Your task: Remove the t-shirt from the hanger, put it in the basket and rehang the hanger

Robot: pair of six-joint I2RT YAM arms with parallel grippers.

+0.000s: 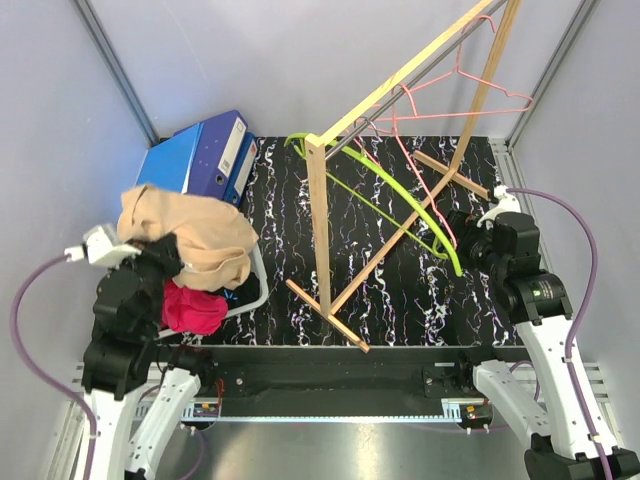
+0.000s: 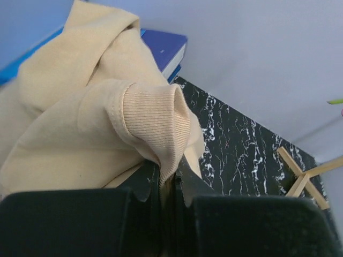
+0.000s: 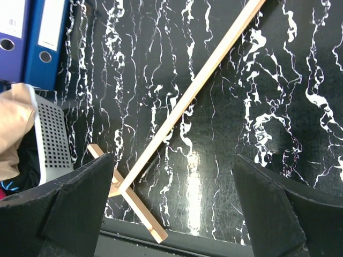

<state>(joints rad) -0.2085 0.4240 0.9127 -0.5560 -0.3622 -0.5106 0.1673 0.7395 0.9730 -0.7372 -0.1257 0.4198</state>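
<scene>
The beige t-shirt (image 1: 190,235) is bunched at the left of the table, above a white basket (image 1: 257,285). My left gripper (image 1: 160,257) is shut on its ribbed hem (image 2: 155,118), which is pinched between the fingers (image 2: 172,182). A green hanger (image 1: 400,200) hangs bare from the rail of the wooden rack (image 1: 320,220), well apart from the shirt. My right gripper (image 1: 468,235) stands open just right of the green hanger's end. In the right wrist view its gripper (image 3: 172,160) holds nothing, with the rack's foot (image 3: 134,201) below it.
Pink wire hangers (image 1: 470,95) hang higher on the rail at the back right. Blue binders (image 1: 205,150) lean in the back left corner. A red garment (image 1: 192,308) lies in the basket. The rack's legs cross the middle of the black marbled table (image 1: 400,290).
</scene>
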